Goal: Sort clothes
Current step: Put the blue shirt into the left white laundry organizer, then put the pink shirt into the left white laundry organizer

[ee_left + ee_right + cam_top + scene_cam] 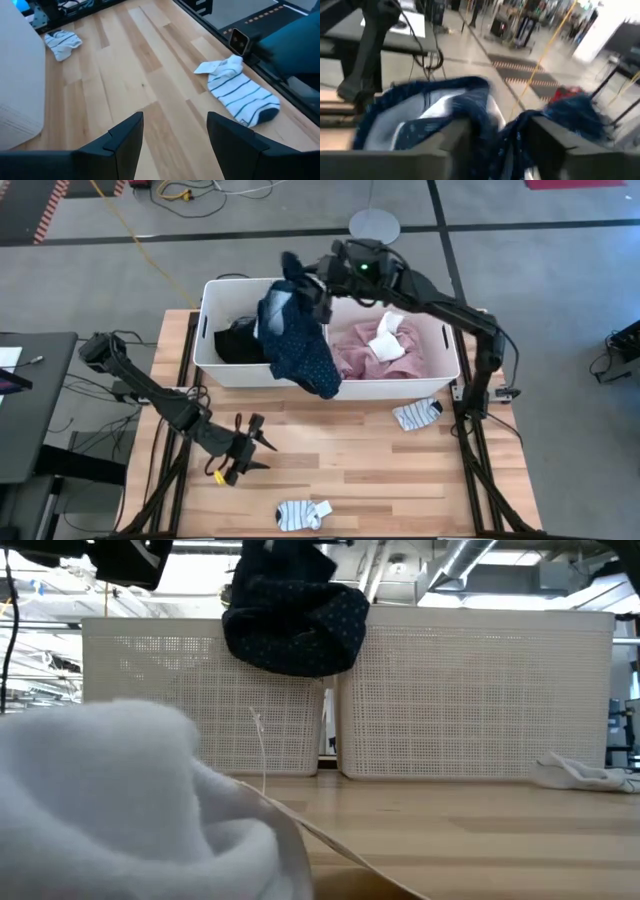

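A navy dotted piece (300, 340) hangs from my right gripper (318, 298), which is opening on it above the gap between the two white bins. It also shows in the low view (295, 625). A black top (238, 340) lies in the left bin (210, 295). A pink top (355, 352) with a white piece (386, 340) on it lies in the right bin (450, 340). One striped sock (417, 413) lies on the table by the right bin, and another (303, 514) lies near the front edge. My left gripper (262, 452) is open and empty, low over the table at the front left. My right gripper is parting its two fingers around bunched folds of the navy dotted piece (487, 125), several layers together. The fingers come roughly level from the table's right. The piece hangs slack below the gripper, lifted clear of the table, with its lower end (290, 665) in front of the bins' near walls.
In the left wrist view a striped sock (240, 92) lies ahead of my open fingers, a second sock (62, 39) farther off, and a bin wall (17, 90) to one side. Bare wooden table (360, 470) lies between the socks. Dark frame rails run along the table's edges.
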